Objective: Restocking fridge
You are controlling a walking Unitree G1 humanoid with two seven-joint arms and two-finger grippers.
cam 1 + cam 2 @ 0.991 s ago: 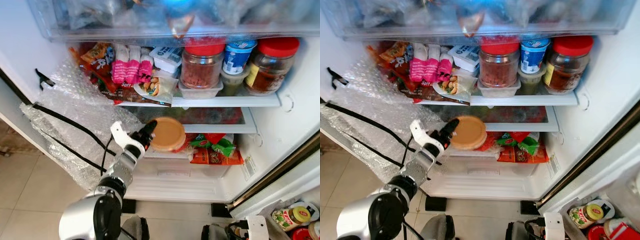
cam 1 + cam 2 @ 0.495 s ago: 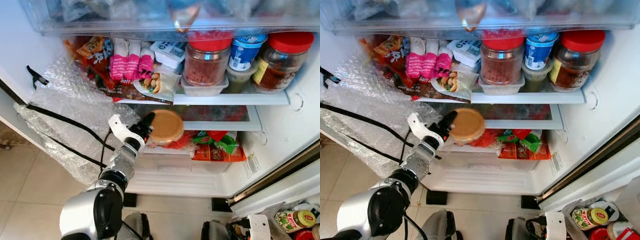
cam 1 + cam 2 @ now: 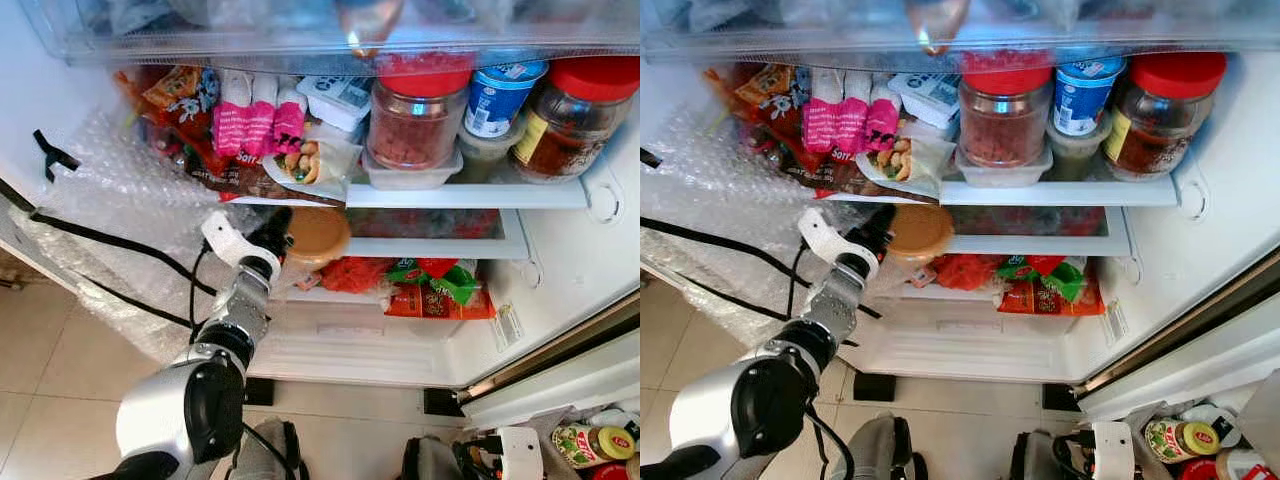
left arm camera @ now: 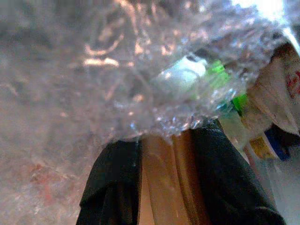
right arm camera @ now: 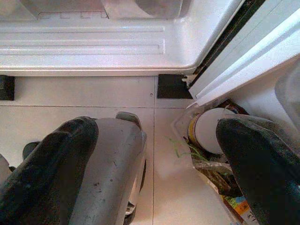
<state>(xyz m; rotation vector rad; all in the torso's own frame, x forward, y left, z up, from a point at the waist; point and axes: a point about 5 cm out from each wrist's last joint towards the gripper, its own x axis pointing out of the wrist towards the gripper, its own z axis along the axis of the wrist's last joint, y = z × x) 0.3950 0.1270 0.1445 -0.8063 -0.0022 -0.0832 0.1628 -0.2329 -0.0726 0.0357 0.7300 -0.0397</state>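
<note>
My left gripper is shut on a jar with a tan lid. It holds the jar at the left end of the fridge's lower level, just under the front edge of the upper shelf. In the left wrist view the tan jar sits between the two black fingers, with crinkled clear plastic right ahead. Red and green packets lie to the jar's right. My right gripper hangs open over the floor tiles, holding nothing.
The upper shelf carries two red-lidded jars, a blue and white tub, pink packets and snack bags. Bubble wrap with a black cable across it lines the left wall. More jars sit in the fridge door's bin at right.
The left gripper has carried the tan-lidded jar to the left and deeper in, under the upper shelf's edge. The camera has also shifted a little.
</note>
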